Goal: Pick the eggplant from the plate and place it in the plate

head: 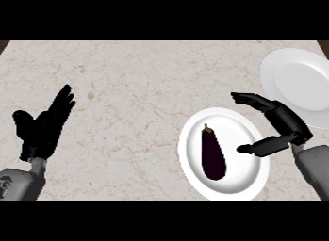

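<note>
Eggplant [213, 153] on near plate [247, 181], right robot hand [286, 126] released beside it, far plate [302, 63] behind

- Light is bright and even across the pale marbled table [139, 84]; no lamp or single source can be told.
- Soft grey shading lies inside the far plate [299, 84], darker toward its right rim.
- The near plate [194, 155] casts only a thin, faint shadow at its edge.
- The black left hand [45, 124] and right hand [282, 124] show dull highlights, no glare.
</note>
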Controlling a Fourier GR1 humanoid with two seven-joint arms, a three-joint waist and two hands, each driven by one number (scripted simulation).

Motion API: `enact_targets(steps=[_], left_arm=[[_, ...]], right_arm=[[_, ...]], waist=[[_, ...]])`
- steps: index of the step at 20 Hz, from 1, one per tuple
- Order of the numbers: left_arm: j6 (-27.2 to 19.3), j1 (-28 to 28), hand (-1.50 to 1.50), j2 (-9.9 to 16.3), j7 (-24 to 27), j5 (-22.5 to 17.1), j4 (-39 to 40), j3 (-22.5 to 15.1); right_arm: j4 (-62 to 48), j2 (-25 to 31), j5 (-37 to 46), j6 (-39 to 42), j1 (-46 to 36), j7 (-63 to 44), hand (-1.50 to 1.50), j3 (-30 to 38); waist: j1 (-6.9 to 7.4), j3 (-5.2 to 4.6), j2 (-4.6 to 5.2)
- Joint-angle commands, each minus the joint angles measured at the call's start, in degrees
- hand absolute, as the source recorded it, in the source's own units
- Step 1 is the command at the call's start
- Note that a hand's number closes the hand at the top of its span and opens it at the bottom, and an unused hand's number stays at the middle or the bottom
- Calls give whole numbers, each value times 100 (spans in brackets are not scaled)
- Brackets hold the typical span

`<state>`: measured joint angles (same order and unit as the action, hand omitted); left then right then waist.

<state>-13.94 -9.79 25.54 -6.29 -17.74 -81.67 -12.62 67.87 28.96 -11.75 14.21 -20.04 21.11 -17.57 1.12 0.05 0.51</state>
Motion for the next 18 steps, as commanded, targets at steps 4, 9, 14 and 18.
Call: enact_targets(steps=[4,9,14,18], left_arm=[[106,9,0,-235,252,132,480,161],[300,-341,0,-248,-156,139,525,448],[78,98,0,-417,5,446,97,267],[470,-6,0,-247,21,252,336,607]], right_arm=[[-556,317,1092,624,-287,587,-150,-406],[-234,204,1426,793,-614,-127,-150,-248],[449,213,1729,1082,-417,-1033,-150,-641],[702,282,1811,1630,-782,-1696,-150,-622]], waist=[[-67,-4,-36],[-99,-5,-46],[-107,-7,-60],[-102,-8,-54]])
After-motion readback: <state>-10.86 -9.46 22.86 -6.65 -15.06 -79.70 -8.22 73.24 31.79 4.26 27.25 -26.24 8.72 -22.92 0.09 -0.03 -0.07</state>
